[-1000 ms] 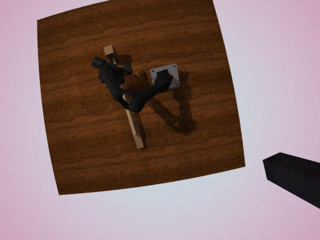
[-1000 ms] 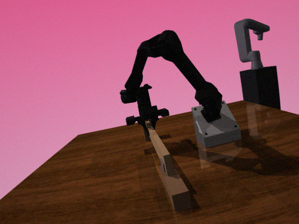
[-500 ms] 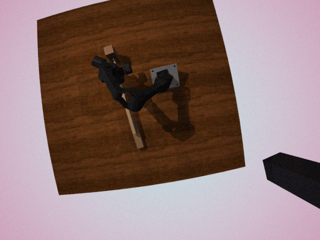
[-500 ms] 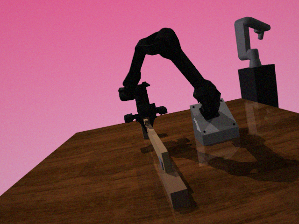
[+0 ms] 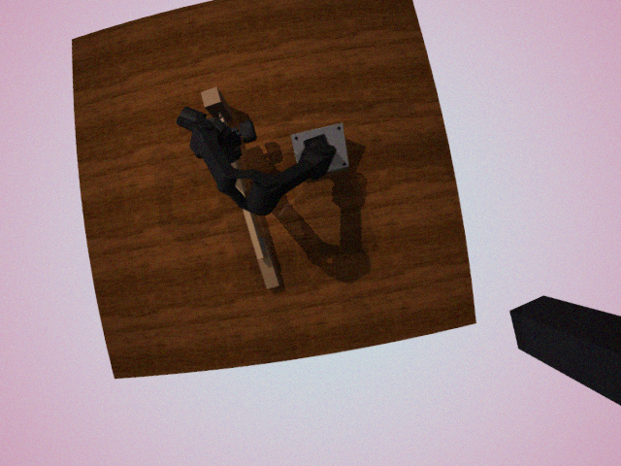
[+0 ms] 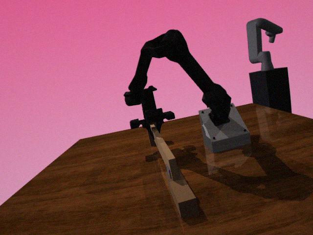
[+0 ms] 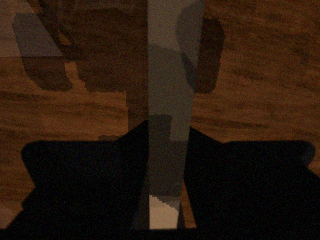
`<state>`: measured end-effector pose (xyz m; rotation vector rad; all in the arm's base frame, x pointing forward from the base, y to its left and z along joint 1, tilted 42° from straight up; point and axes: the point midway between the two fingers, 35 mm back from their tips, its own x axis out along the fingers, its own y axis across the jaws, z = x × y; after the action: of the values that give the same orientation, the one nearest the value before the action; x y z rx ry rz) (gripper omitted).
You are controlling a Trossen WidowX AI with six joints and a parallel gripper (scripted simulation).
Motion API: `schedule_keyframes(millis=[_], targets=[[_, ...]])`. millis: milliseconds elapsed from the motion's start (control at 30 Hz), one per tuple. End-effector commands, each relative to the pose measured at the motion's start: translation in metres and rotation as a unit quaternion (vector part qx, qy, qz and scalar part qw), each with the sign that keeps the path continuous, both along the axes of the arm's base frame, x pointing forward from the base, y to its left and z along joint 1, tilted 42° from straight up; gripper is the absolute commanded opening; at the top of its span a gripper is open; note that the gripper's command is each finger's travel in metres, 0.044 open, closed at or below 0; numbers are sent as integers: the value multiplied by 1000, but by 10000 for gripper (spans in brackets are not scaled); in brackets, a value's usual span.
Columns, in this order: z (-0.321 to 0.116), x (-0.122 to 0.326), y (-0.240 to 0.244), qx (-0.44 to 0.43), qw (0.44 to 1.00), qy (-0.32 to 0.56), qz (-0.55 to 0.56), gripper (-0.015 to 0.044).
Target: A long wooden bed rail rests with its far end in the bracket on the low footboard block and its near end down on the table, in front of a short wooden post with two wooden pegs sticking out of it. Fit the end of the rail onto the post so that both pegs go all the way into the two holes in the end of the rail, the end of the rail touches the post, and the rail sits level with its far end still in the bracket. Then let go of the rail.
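Observation:
The long wooden rail point(image 5: 253, 230) point(image 6: 164, 149) point(image 7: 172, 90) runs from the low footboard block point(image 5: 271, 279) point(image 6: 187, 193) toward the short post point(image 5: 210, 97). Its far end sits at the block's bracket. My gripper point(image 6: 154, 131) point(image 7: 161, 125) is shut on the rail close to its post end, one finger on each side. That end looks raised off the table. In the top view the gripper is just beside the post and hides most of the rail's end. Small pale bits show between them. Whether the pegs are in the holes, or the end touches the post, cannot be told.
The arm's grey base plate point(image 5: 297, 147) point(image 6: 227, 141) stands to the right of the rail on the wooden table point(image 5: 150, 311) point(image 6: 76, 192). The arm bends over the rail's middle. A grey robot arm point(image 6: 253, 42) on a dark pedestal point(image 6: 270, 88) stands beyond the table.

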<state>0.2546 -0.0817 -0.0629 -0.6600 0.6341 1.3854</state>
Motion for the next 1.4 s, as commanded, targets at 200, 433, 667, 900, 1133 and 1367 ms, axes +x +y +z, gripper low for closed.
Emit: schedule_keyframes(millis=[200, 433, 667, 900, 1133, 1367], targets=[[-2, 1, -5, -3, 1000, -2, -1, 0], [-3, 1, -6, -3, 1000, -2, -1, 0], [-4, 1, -8, -3, 1000, -2, -1, 0], [-6, 1, -9, -3, 1000, -2, -1, 0], [-7, 1, -11, -3, 1000, -2, -1, 0], [-8, 1, -12, -3, 1000, -2, -1, 0]])
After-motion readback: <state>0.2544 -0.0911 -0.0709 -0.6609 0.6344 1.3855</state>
